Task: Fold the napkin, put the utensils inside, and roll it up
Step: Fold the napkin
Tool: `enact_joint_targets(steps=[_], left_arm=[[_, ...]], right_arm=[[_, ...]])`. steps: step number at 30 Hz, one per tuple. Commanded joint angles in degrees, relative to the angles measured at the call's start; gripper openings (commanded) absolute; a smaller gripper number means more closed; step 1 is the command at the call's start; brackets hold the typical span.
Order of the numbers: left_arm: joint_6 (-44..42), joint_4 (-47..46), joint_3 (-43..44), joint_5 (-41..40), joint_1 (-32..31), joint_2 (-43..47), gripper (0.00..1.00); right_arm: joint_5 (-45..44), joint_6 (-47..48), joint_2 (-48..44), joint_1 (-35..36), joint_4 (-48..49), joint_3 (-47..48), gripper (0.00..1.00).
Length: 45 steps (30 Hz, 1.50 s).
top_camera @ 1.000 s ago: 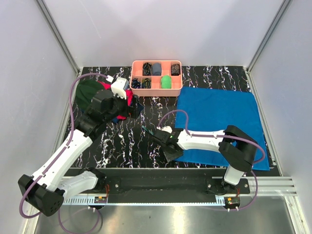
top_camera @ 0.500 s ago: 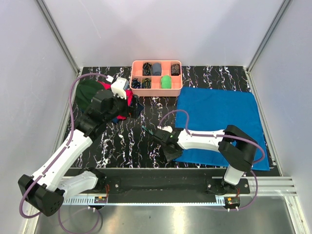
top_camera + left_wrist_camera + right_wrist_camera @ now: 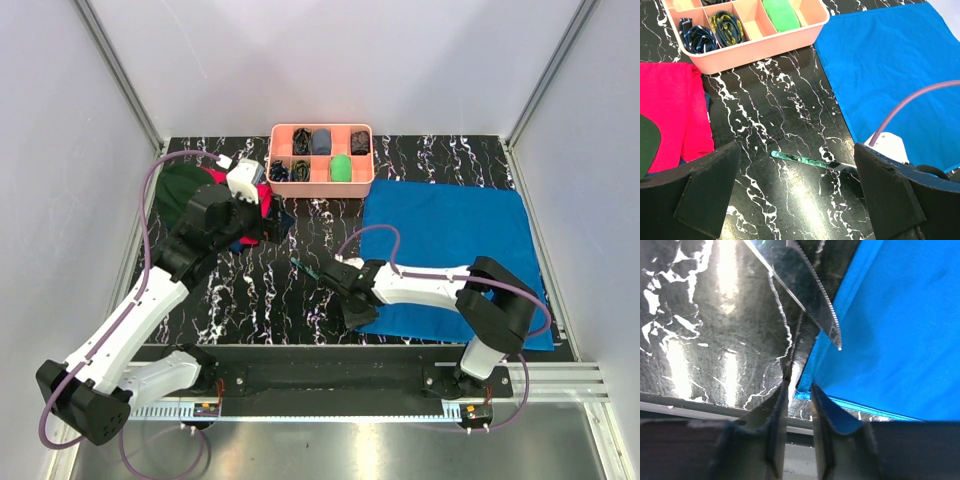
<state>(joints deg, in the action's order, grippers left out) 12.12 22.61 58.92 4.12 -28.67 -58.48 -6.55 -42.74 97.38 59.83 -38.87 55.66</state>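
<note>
Right hand (image 3: 799,386) points down at the near edge of the black, white-veined counter (image 3: 270,300). Its two fingers (image 3: 774,430) are drawn close, with only a thin slot between them. The tips stand at the near left corner of the napkin (image 3: 450,250); whether they pinch the cloth cannot be told. The napkin, bright blue, lies spread flat over the right half of the counter. Its near hem is just beside the counter's front rail, and its far left corner is just beside the tray's right end.

Just beyond the right hand lies the knife (image 3: 810,162), a slim piece with a translucent teal handle and a serrated blade. It rests flat on the bare counter at a slant, with the handle end toward the left and far side and the blade tip reaching the napkin's left edge. From the right wrist view the tip seems to overlap the hem, though contact cannot be made out.

Further back on the left, the left hand (image 3: 796,150) hangs above the counter with its fingers spread wide apart. Near it lie a red cloth (image 3: 670,105) and, further left, a dark green cap (image 3: 180,190).

At the far edge stands the pink tray (image 3: 320,187), divided into compartments that hold rolled items, one of them a bright green roll (image 3: 341,168).
</note>
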Motion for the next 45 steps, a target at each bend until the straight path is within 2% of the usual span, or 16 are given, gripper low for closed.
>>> enact_joint_targets(steps=[1,6,9,15,23,37,45], left_arm=[[0.62,-2.92,1.99,1.15,0.28,1.53,0.99],[0.54,-3.01,1.9,0.89,0.36,1.88,0.99],[0.54,-3.01,1.9,0.8,0.36,2.05,0.99],[0.45,-3.1,1.82,0.36,0.28,2.14,0.99],[0.27,-3.1,1.82,0.01,0.36,2.14,0.99],[0.1,-3.19,1.64,-0.43,0.28,2.05,0.99],[-0.25,-3.28,1.29,-1.65,0.36,1.79,0.99]], right_arm=[[3.12,-3.05,6.06,-0.86,-1.21,-6.96,0.25],[4.87,-4.19,6.15,-1.56,0.46,-9.25,0.13],[5.23,-4.63,5.98,-1.56,0.55,-9.6,0.0],[4.09,-5.86,0.19,-2.88,-3.04,-8.2,0.0],[-2.49,-2.27,-9.13,-13.42,-8.94,-6.62,0.0],[-13.04,10.12,-7.74,-27.39,-11.14,4.37,0.0],[-18.32,16.1,-3.08,-35.3,-9.47,9.02,0.0]])
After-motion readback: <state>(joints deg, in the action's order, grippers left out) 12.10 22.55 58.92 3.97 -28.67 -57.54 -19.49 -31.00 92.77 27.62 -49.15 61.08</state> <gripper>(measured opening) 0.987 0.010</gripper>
